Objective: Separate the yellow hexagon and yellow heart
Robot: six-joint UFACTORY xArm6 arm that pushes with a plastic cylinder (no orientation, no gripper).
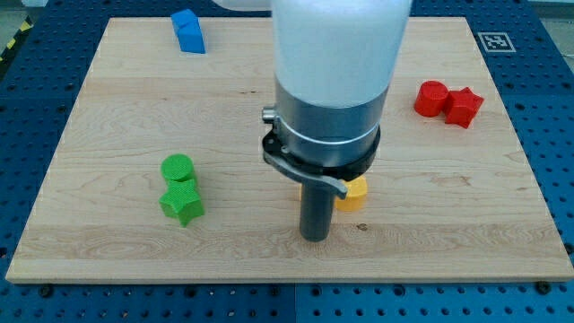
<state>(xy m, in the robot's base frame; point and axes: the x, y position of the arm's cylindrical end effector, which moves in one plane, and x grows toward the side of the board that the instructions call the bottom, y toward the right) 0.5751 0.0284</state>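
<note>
Wooden counter (134, 108) seen from above, with my tip (314, 238) as landmark; the arm carries no gripper, only this dark rod, so nothing is grasped. One yellow block (353, 193), its shape not discernible, lies just beside the rod toward the view's right, partly hidden by the arm; a sliver of yellow shows at the rod's other side. Far to the tip's left sit a green cylinder (178, 168) touching a green star (182, 205). A blue block (188, 31) lies toward the top left; a red cylinder (432, 98) and red star (464, 106) touch at upper right.
</note>
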